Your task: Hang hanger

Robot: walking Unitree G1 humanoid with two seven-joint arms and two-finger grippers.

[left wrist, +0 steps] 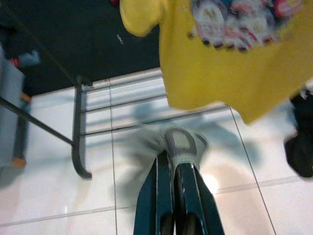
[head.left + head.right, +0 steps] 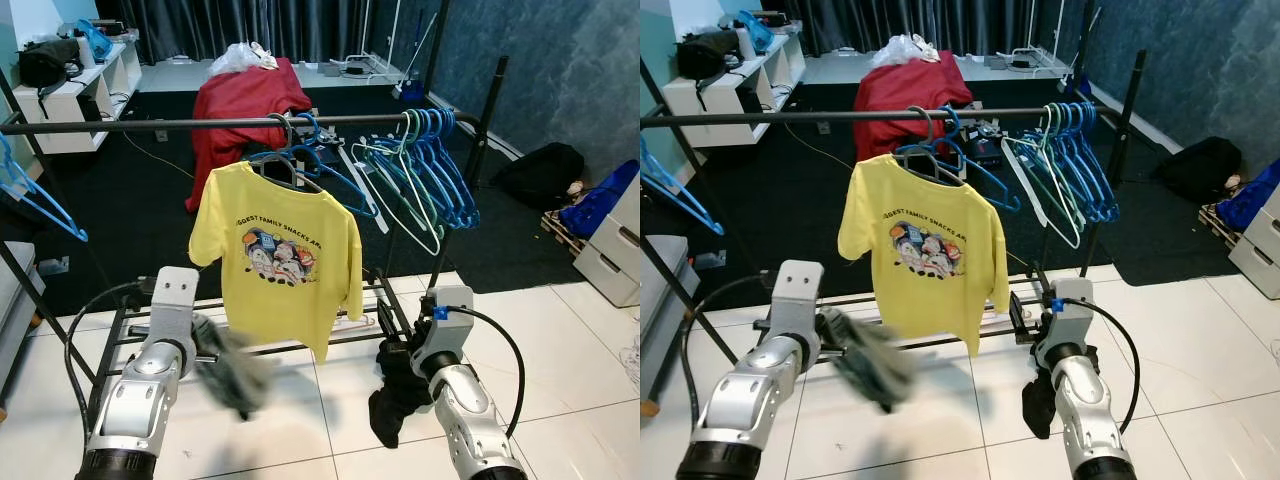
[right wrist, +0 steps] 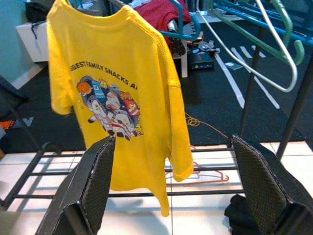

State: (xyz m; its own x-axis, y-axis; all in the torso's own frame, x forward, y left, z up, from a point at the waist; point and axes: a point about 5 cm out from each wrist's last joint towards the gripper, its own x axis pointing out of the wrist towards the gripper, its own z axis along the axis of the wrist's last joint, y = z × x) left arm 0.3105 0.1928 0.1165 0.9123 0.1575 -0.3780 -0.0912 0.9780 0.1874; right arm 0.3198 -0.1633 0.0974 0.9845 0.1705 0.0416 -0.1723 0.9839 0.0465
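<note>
A yellow T-shirt (image 2: 275, 255) with a cartoon print hangs on a grey-hooked hanger (image 2: 287, 150) from the black rail (image 2: 150, 125) of a clothes rack. Beside it on the rail are a blue hanger (image 2: 330, 170) and a bunch of blue and green empty hangers (image 2: 430, 170). My left gripper (image 1: 175, 156) is low in front of the rack, below and left of the shirt, with its fingers shut together. My right gripper (image 3: 171, 186) is open below the shirt's right side, its fingers wide apart with nothing between them.
The rack's lower bars (image 2: 370, 300) run just above the white tile floor. Another blue hanger (image 2: 30, 200) hangs at the far left. Behind the rack are a red-draped chair (image 2: 245, 105), a white shelf (image 2: 85, 85), a black bag (image 2: 545, 170) and white drawers (image 2: 615, 250).
</note>
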